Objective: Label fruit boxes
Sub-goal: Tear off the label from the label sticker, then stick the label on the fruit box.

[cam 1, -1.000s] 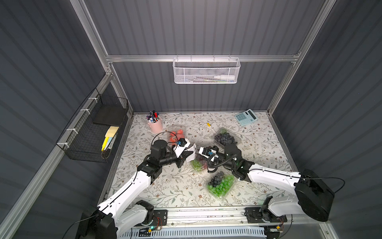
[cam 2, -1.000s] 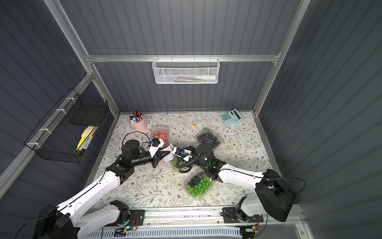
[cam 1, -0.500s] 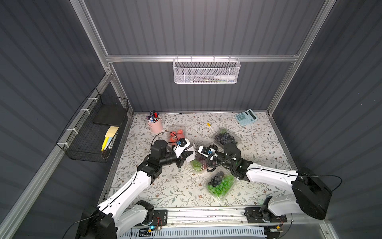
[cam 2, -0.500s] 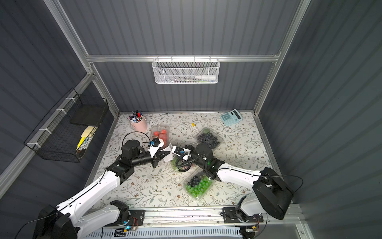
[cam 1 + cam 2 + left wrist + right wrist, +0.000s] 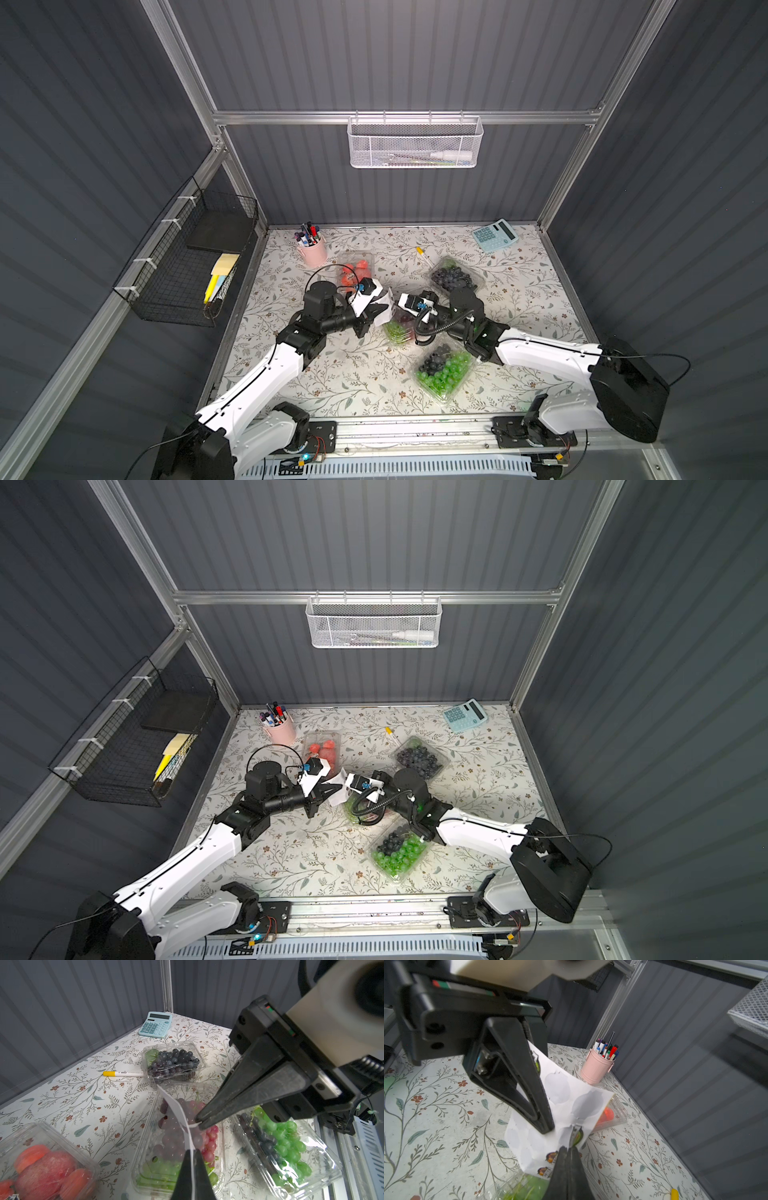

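Right wrist view: right gripper [image 5: 568, 1148] pressed shut on sticker [image 5: 576, 1136], likely mid-peel from sticker sheet [image 5: 571, 1093]. Left gripper [image 5: 547, 1131] pinches sheet just above mixed grape box [image 5: 395, 330]. Sheet has several blank spots, so probably partway; labels on boxes not discernible. Around it: peach box [image 5: 353, 268] behind-left, dark grape box [image 5: 455, 278] behind-right, green grape box [image 5: 444, 370] in front. Surface: floral tabletop [image 5: 332, 374]; room: grey ribbed walls [image 5: 415, 62].
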Available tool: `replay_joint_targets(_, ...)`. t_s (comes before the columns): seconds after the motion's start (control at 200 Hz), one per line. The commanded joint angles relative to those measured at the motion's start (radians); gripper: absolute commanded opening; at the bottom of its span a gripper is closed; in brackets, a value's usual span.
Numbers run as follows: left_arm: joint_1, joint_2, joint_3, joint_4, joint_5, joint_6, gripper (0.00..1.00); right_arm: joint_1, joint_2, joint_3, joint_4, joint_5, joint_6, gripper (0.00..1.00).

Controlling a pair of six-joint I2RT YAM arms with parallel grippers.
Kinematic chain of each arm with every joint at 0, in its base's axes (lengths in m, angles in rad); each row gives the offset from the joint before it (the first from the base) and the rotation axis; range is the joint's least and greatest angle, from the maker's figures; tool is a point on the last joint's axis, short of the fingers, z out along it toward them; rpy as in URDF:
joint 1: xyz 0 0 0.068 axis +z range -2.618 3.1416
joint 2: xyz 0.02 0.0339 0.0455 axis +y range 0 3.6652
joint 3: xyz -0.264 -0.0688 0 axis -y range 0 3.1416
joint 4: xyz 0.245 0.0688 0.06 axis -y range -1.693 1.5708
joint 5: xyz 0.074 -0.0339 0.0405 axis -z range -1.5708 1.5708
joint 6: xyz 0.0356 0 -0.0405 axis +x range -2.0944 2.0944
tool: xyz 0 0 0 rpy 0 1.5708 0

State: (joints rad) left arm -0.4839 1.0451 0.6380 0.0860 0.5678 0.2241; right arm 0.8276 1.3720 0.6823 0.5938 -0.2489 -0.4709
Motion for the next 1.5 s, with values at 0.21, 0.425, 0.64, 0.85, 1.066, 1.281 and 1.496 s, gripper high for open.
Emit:
replay_joint_targets(0.21, -0.005, 0.003, 0.026, -0.025, -0.009, -0.007, 0.00, 0.002, -0.046, 0.009, -0.058, 0.106, 0.018, 0.00)
replay_joint_targets(0.425, -0.005, 0.001, 0.029, -0.034, -0.015, -0.003, 0.00, 0.001, -0.067, -0.006, -0.060, 0.146, 0.016, 0.00)
replay_joint_targets(0.64, -0.005, 0.004, 0.033, -0.045, -0.042, -0.008, 0.00, -0.001, -0.101, -0.023, -0.083, 0.152, -0.005, 0.00)
replay_joint_targets(0.85, -0.006, 0.011, 0.043, -0.066, -0.080, -0.014, 0.00, -0.006, -0.147, -0.030, -0.176, 0.155, -0.063, 0.00)
replay_joint_targets(1.066, -0.006, 0.062, 0.087, -0.164, -0.193, -0.042, 0.00, -0.090, -0.183, 0.135, -0.747, 0.038, -0.231, 0.00)
replay_joint_targets(1.281, -0.005, 0.109, 0.106, -0.186, -0.231, -0.120, 0.00, -0.104, -0.047, 0.307, -1.012, 0.070, -0.274, 0.00)
replay_joint_targets(1.496, -0.004, 0.136, 0.137, -0.251, -0.310, -0.146, 0.00, -0.106, 0.090, 0.466, -1.139, 0.072, -0.237, 0.00)
